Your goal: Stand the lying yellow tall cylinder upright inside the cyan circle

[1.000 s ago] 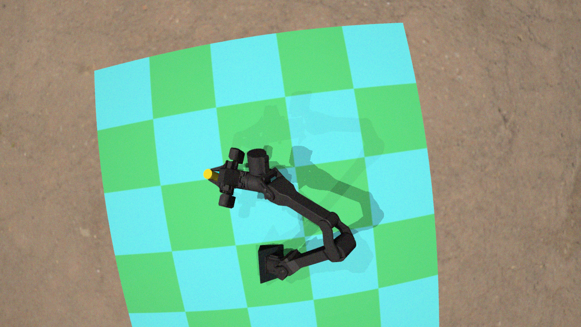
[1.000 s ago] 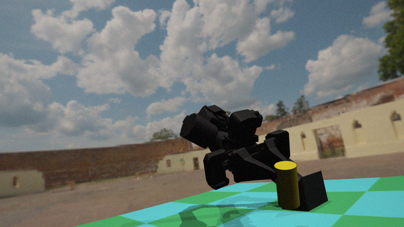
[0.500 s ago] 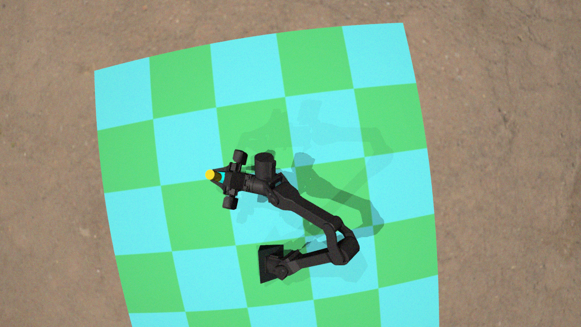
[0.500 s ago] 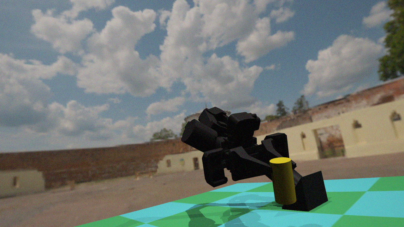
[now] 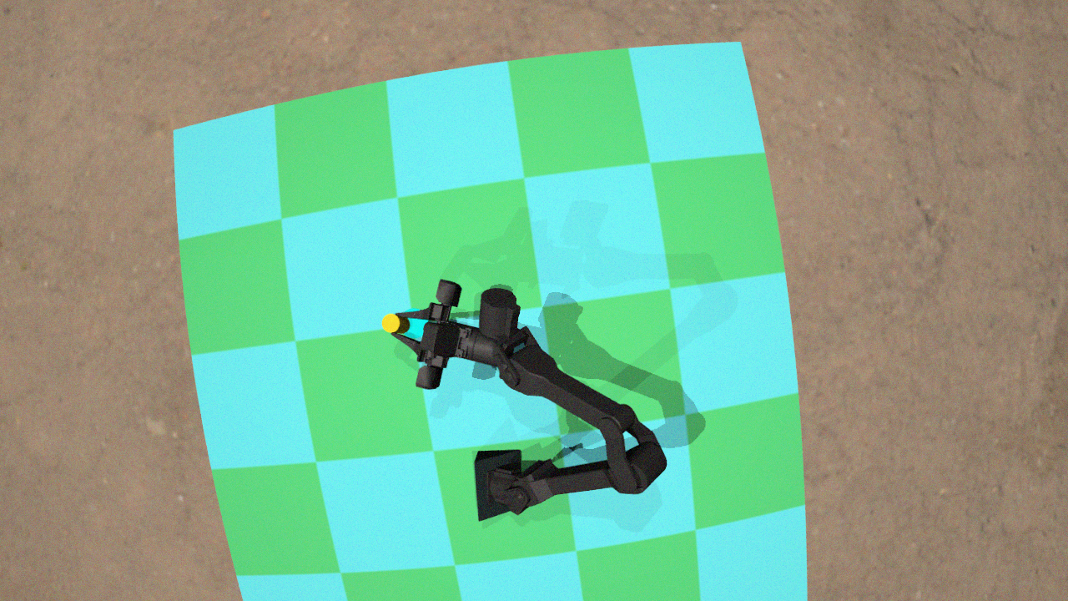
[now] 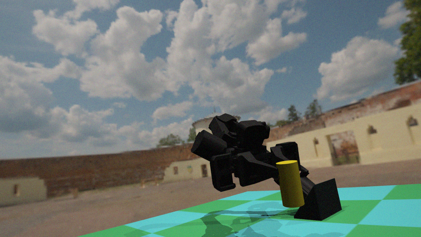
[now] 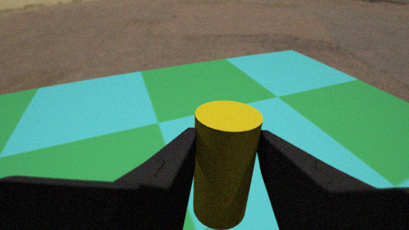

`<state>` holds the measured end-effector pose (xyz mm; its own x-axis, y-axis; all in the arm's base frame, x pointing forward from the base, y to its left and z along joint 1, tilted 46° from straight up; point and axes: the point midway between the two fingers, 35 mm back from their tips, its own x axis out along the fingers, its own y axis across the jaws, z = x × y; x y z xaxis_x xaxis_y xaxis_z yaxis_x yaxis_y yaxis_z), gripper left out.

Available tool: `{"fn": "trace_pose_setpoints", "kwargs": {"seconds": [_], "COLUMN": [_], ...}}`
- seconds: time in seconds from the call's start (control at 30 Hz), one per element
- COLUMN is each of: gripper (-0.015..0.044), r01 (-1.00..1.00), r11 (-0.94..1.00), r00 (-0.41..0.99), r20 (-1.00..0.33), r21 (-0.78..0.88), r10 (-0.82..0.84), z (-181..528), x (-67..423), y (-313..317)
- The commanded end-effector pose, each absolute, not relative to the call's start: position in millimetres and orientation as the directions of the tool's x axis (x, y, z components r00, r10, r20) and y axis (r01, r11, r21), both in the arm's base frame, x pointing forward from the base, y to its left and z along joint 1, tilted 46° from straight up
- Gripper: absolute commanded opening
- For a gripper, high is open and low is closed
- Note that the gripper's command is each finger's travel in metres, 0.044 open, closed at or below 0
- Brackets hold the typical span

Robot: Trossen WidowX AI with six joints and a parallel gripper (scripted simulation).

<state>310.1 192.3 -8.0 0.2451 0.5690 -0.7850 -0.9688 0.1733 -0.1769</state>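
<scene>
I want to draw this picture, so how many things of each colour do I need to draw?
Yellow: 1, the cylinder, held upright between the fingers.
Black: 1, the arm, with its gripper.
Green and cyan: 1, the checkered mat.
Brown: 1, the ground.
Cyan: 1, the circle.
Total: 5
</scene>
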Motion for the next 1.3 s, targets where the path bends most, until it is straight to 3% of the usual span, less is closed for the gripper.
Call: {"fn": "trace_pose_setpoints", "kwargs": {"seconds": [0.0,0.8,1.27], "gripper": [0.0105,0.0105,0.0105], "r01": [-0.967,-0.962,-0.962], "r11": [0.162,0.151,0.149], "r00": [0.255,0.271,0.27], "r20": [-0.764,-0.734,-0.738], "r21": [-0.197,-0.227,-0.227], "r10": [0.592,0.622,0.618], "z": [-4,0,-54], "x": [308,305,310], "y": [191,189,134]}}
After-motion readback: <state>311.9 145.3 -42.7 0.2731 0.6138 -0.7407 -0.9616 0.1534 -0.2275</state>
